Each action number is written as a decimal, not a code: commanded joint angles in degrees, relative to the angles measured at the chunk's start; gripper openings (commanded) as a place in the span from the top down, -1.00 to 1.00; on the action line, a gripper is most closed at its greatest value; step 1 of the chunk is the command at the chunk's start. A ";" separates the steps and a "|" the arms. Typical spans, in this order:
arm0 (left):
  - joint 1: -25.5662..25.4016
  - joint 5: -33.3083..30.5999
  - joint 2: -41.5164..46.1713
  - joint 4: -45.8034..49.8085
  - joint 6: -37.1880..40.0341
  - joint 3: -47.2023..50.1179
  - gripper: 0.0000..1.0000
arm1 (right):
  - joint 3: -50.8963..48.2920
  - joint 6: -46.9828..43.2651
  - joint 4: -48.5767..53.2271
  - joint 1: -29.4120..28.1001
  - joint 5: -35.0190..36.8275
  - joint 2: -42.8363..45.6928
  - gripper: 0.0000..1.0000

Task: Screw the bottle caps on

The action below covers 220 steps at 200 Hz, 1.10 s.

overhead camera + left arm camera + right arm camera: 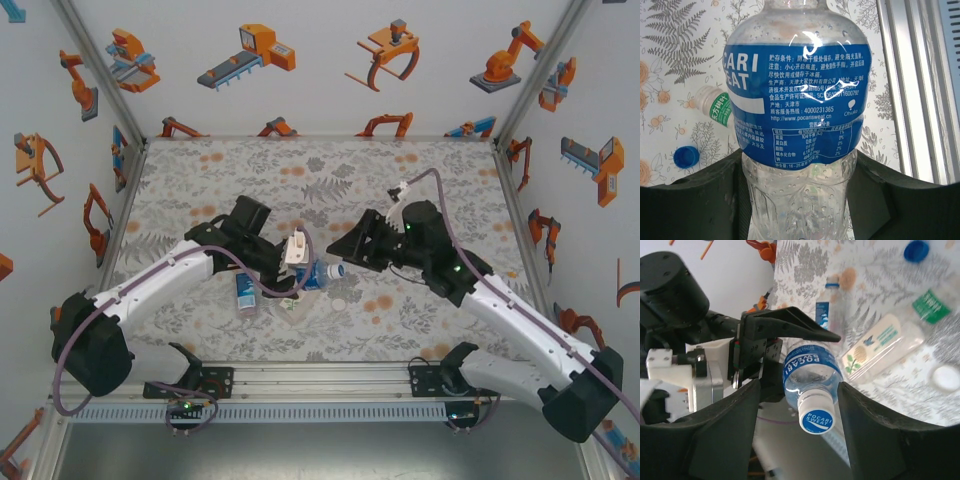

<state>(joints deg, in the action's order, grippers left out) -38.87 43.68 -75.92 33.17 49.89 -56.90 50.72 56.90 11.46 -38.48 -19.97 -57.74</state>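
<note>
Blue label, clear plastic: the slim bottle point(795, 75) is held in the air over the table point(300, 170), between the two arms.
Left pincer: the left gripper point(799, 197) is closed on the lower body of the slim bottle, one finger at each side.
Right pincer: the right gripper point(800, 390) has its jaws apart. They are still short of the bottle and grip nothing.
Cap on the neck: the printed cap point(816, 416), white with a blue mark, sits on the mouth of the slim bottle. Whether it is fully tight I cannot tell.
Key relation: the long axis of the slim bottle lies about level and points from the left gripper toward the right gripper, but the printed cap is not yet between the right jaws. The right arm is the nearer one to the cap.
Arm pose: both arms reach forward and bend inward, with the wrists facing each other over the middle of the table.
Next move, as I judge: the right jaws should reach the printed cap, close on it and turn about this same axis.
Others waiting: the blue cap point(916, 250) and the white cap point(945, 377) lie loose on the table near the wide bottle point(885, 347), which lies on its side. A second slim bottle point(827, 310) is just beyond.
</note>
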 commanded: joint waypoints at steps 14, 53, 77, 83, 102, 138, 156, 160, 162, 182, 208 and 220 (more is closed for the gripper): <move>-0.07 3.13 0.07 -0.19 1.70 -1.75 1.00 | 5.79 -23.00 5.53 2.19 -4.35 0.00 -0.15; -0.06 3.16 -0.02 -0.01 1.83 -1.79 1.00 | 5.78 -46.59 2.76 2.18 -13.04 -0.24 -0.08; -0.08 3.24 -0.09 0.08 2.04 -1.86 1.00 | 2.91 -61.68 -1.05 1.88 -22.12 1.61 -0.10; -0.14 3.23 -0.17 0.11 2.00 -1.85 1.00 | 2.18 -65.09 -2.05 1.62 -24.15 2.13 -0.10; -0.11 3.37 -0.31 0.20 2.17 -2.03 1.00 | -0.44 -74.72 -3.64 0.88 -28.48 3.45 -0.16; -0.15 3.62 -0.24 0.67 2.60 -2.15 1.00 | -4.60 -80.10 -5.85 0.69 -26.61 4.32 -0.16; -0.11 3.94 -0.16 0.68 2.82 -2.05 1.00 | -5.81 -80.13 -6.99 0.71 -26.13 4.65 -0.13; -0.14 4.05 -0.10 0.73 2.78 -2.03 1.00 | -6.11 -80.03 -7.38 0.69 -26.22 4.75 -0.13; -0.15 4.09 -0.10 0.71 2.83 -2.10 1.00 | -6.26 -79.96 -7.59 0.73 -26.25 4.81 -0.12; -0.14 4.39 -0.19 0.77 2.97 -2.09 1.00 | -7.34 -79.45 -9.06 0.69 -26.22 5.21 -0.01; -0.15 4.44 -0.25 0.88 3.02 -2.12 1.00 | -8.11 -78.57 -10.72 0.68 -26.69 5.51 0.05; -0.13 4.48 -0.17 0.85 2.95 -2.18 1.00 | -8.56 -77.81 -11.94 0.60 -26.77 5.40 0.07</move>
<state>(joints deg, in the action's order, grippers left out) -38.87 45.54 -75.94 33.04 51.18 -57.28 43.16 -20.62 4.23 -37.65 -45.12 -53.21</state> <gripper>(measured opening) 0.592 0.474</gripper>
